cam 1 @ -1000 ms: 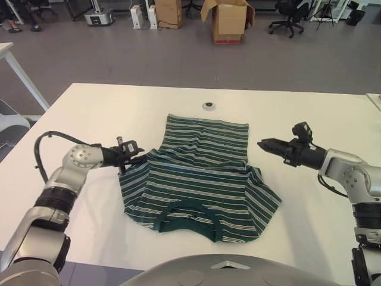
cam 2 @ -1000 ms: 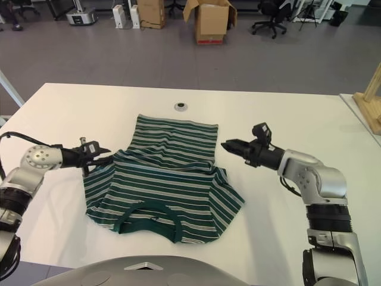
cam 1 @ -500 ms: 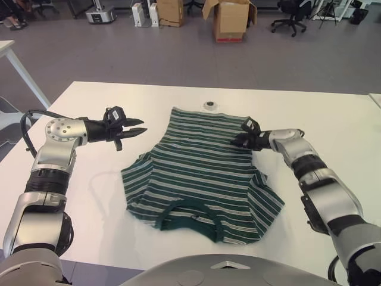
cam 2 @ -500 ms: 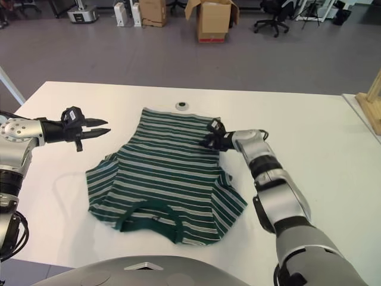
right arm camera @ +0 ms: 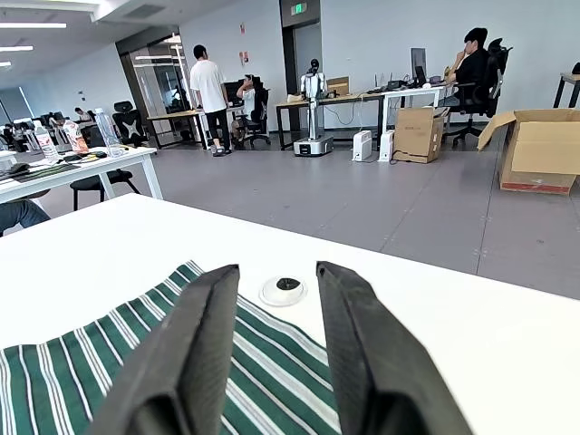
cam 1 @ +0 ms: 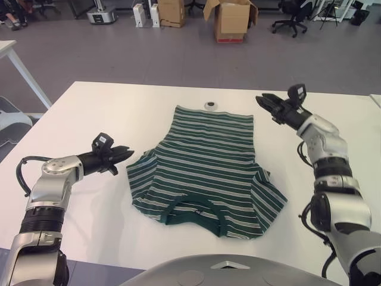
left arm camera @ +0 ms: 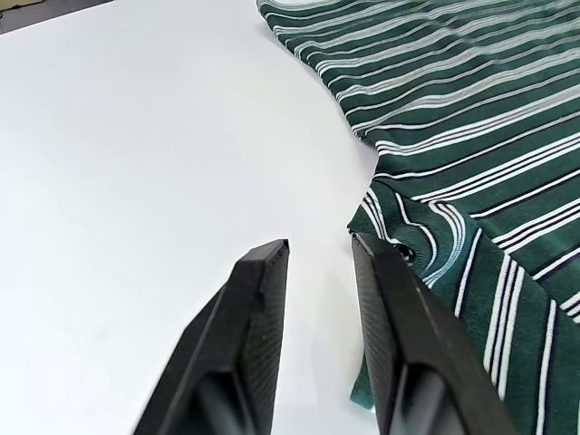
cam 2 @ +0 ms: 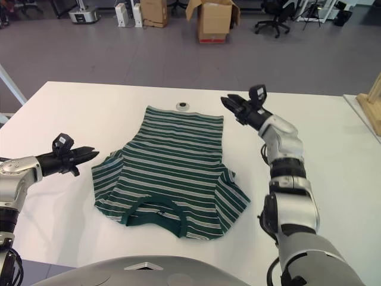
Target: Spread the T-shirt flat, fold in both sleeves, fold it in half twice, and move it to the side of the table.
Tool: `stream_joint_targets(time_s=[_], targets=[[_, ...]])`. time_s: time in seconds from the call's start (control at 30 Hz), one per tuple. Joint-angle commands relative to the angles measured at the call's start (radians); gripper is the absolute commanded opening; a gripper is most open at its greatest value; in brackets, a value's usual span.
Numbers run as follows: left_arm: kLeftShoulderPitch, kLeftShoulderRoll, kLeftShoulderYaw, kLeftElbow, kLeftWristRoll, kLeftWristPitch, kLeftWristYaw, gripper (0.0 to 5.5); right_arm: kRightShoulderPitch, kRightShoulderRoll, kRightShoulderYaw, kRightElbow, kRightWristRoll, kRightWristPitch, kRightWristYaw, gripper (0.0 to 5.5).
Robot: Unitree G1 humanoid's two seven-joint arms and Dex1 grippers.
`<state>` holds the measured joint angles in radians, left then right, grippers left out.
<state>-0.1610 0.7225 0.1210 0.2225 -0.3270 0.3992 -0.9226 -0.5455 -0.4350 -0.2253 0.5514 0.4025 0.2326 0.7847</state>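
The T-shirt [cam 1: 205, 170] lies mid-frame on the white bench [cam 1: 107, 107], collar toward the lower edge, sleeves rumpled. The left claw [cam 1: 127, 156], fingers parted and holding nothing, sits just left of it. The right claw [cam 1: 266, 103], likewise parted, hangs at upper right.

A small round cap [cam 1: 209, 106] lies on the table [cam 1: 119, 101], near its far edge. Behind, an open cardboard box [cam 1: 231, 21] stands on the floor [cam 1: 119, 53].
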Motion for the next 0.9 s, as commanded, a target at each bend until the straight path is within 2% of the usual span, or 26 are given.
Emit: stream_joint_targets(time_s=[0.03, 0.17, 0.33, 0.6, 0.77, 0.9], targets=[[0.084, 0.022, 0.035, -0.065, -0.037, 0.097, 0.004, 1.27, 0.201, 0.022, -0.07, -0.297, 0.079, 0.125, -0.112, 1.57], [0.133, 0.013, 0.004, -0.026, 0.021, 0.077, 0.022, 1.27, 0.268, 0.029, -0.1, -0.417, 0.116, 0.192, -0.181, 1.57], [0.163, -0.008, -0.061, 0.013, 0.096, 0.005, 0.046, 1.27, 0.27, 0.019, -0.103, -0.446, 0.133, 0.216, -0.199, 1.57], [0.205, -0.008, -0.064, -0.012, 0.06, 0.014, 0.01, 0.03, 0.272, 0.002, -0.121, -0.421, 0.121, 0.202, -0.199, 1.61], [0.18, 0.006, -0.056, 0.008, 0.066, -0.009, 0.025, 0.03, 0.276, 0.0, -0.128, -0.414, 0.118, 0.192, -0.198, 1.61], [0.13, 0.08, -0.022, -0.046, 0.021, 0.017, -0.04, 0.03, 0.285, 0.001, -0.131, -0.414, 0.116, 0.188, -0.197, 1.61]])
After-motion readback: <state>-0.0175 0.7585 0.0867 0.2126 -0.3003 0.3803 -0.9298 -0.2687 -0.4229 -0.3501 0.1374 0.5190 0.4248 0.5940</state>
